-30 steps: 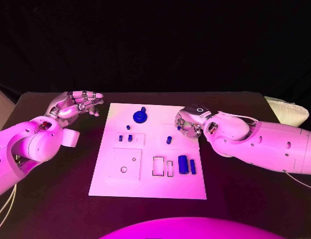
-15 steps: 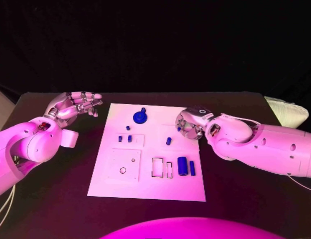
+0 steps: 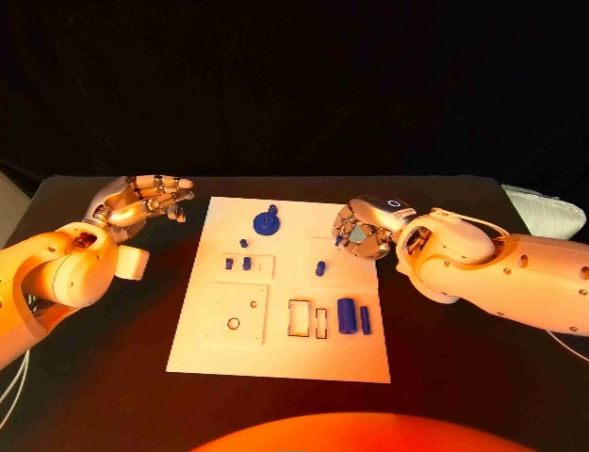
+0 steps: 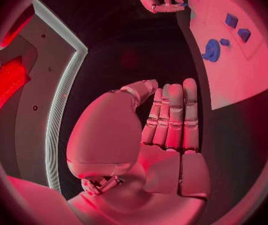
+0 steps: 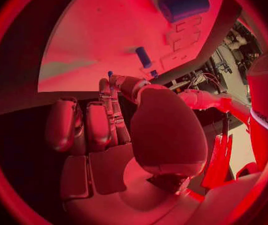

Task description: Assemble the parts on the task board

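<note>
At the white board's [image 3: 284, 287] three-o'clock edge the right hand [image 3: 364, 230] hovers, fingers most likely closed on a small blue part; the left hand [image 3: 142, 199] waits empty, fingers apart. The small blue peg [image 3: 320, 267] looks light, stiff and slippery: pinch its sides.

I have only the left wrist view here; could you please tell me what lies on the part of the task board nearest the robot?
Observer: In the head view a thick blue cylinder and a thinner blue rod lie side by side near the right edge of the task board, next to two rectangular slots.
Operator: Thank you. Where is the right hand?
Observer: At the board's right edge, further from the robot than the cylinder, with a small blue part on the board beside it.
Operator: Is it holding anything?
Observer: Most likely a small blue part. The right wrist view shows its fingers curled in, with a bit of blue at their tips.
</note>
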